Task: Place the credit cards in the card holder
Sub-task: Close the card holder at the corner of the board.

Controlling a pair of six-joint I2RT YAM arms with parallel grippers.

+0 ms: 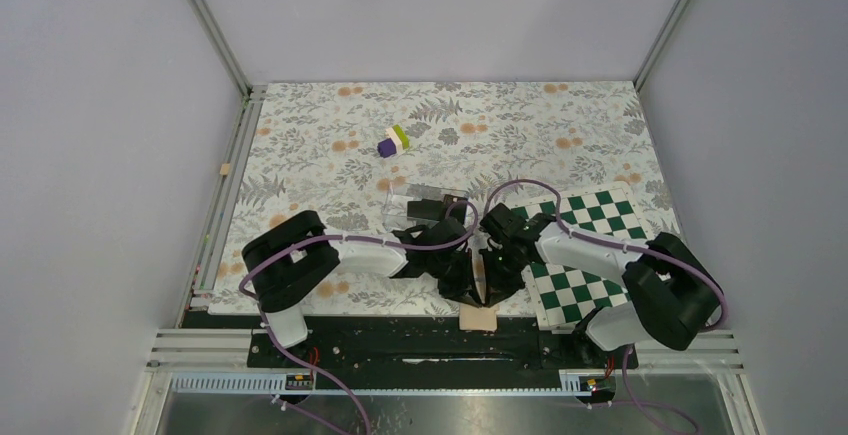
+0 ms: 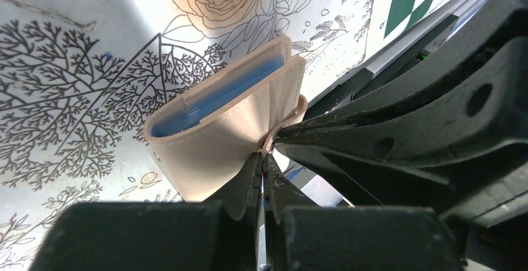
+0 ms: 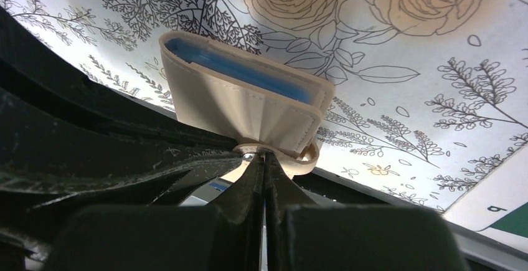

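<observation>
Two arms (image 1: 365, 258): meet at bottom centre of the top view, probably to spread the wallet
Left gripper (image 2: 261, 159): jaws pinched tight on its tan edge
Right gripper (image 3: 261, 157): jaws clamped by the snap tab
Card holder (image 1: 478, 317): between them, blue lining showing

Tan card holder (image 2: 227, 137) in left gripper (image 2: 261, 166)

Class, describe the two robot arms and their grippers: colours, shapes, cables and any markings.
The left arm and right arm match: bulky black joint housings joined by white links, with a purple cable looping along each. The left gripper and right gripper are matt black and lightly scuffed, each with two flat fingers tapering to thin tips. No lettering shows.
</observation>
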